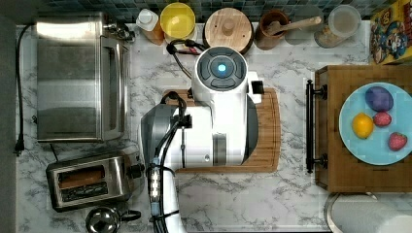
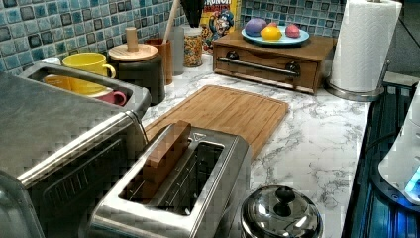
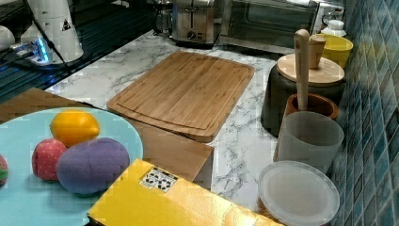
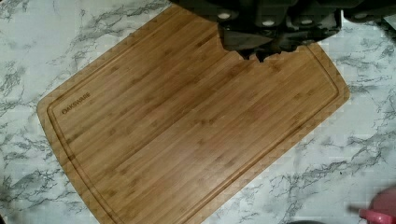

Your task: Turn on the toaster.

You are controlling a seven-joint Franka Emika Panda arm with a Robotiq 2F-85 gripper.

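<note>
In the top view, the toaster oven (image 1: 80, 77) stands at the far left of the marble worktop (image 1: 291, 73), and the toaster (image 1: 92, 180) sits just below it, a brown slice in one slot. To the right, the arm (image 1: 214, 121) hangs over the cutting board (image 1: 269, 131). The end effector (image 4: 261, 44) is above this board; I cannot tell whether it is open or closed.

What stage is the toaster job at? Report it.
Nothing looks done: the small brushed-steel pop-up toaster has a brown slice standing high in one slot, its black end lever untouched. In hand: the white arm hangs above the bamboo cutting board. Left: reach the lever and press it down.
</note>
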